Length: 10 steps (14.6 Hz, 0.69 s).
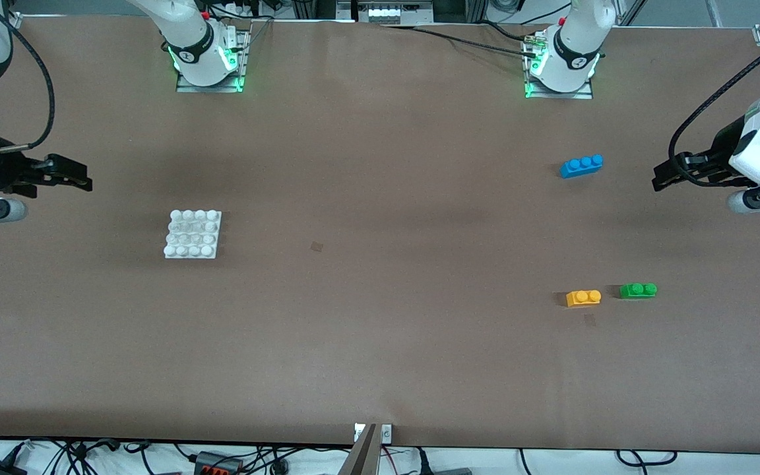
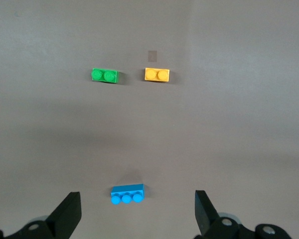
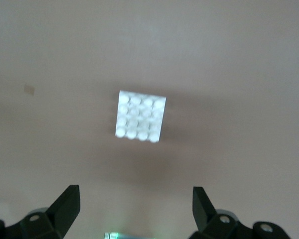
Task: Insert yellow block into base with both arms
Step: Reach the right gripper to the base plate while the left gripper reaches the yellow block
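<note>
The yellow block (image 1: 583, 298) lies on the table toward the left arm's end, near the front camera; it also shows in the left wrist view (image 2: 156, 74). The white base (image 1: 192, 234) lies flat toward the right arm's end and shows in the right wrist view (image 3: 140, 116). My left gripper (image 1: 662, 180) hangs open and empty in the air at the left arm's end of the table; its fingers (image 2: 65, 213) stand wide apart. My right gripper (image 1: 76, 179) hangs open and empty at the right arm's end, its fingers (image 3: 66, 204) wide apart.
A green two-stud brick (image 1: 638, 290) lies beside the yellow block, closer to the left arm's end. A blue three-stud brick (image 1: 581, 165) lies farther from the front camera than both, close under the left gripper's view (image 2: 127, 193). Brown table surface (image 1: 380, 264) throughout.
</note>
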Tool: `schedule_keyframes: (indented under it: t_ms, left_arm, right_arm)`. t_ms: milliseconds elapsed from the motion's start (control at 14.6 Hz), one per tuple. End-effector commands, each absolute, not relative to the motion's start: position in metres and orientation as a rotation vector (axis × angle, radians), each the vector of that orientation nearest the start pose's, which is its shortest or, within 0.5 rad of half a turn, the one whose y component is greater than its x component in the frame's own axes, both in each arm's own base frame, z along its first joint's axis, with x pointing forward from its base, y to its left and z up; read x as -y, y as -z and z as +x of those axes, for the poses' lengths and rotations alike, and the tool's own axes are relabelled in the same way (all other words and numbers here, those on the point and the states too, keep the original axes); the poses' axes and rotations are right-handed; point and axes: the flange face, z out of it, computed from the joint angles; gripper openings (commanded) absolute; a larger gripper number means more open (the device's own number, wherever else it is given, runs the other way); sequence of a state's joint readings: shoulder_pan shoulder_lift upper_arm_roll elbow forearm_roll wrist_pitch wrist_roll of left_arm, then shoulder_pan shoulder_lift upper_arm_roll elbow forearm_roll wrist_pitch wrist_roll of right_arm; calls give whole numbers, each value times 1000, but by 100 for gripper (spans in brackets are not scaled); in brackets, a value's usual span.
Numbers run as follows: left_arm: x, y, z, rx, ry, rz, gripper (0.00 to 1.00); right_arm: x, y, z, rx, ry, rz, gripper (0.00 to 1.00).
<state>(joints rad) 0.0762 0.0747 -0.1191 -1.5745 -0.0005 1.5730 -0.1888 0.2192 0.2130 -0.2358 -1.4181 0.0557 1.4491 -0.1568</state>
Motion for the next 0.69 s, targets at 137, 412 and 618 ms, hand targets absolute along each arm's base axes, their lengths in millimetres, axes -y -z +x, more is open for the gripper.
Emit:
schedule_keyframes:
  t_ms: [137,412,618]
  left_arm:
    - [25,-587,577,199,-126,-3147,100]
    - [26,-587,577,196,-126,-3147,100]
    - [24,-590,577,196,-114,-3149,100]
  right_arm:
    - [-11,-544,601,206,-379,-3076,100]
    - [-28,-492,621,220,-447,-3105,100]
    - [-33,-431,623,174,-414,-3150,100]
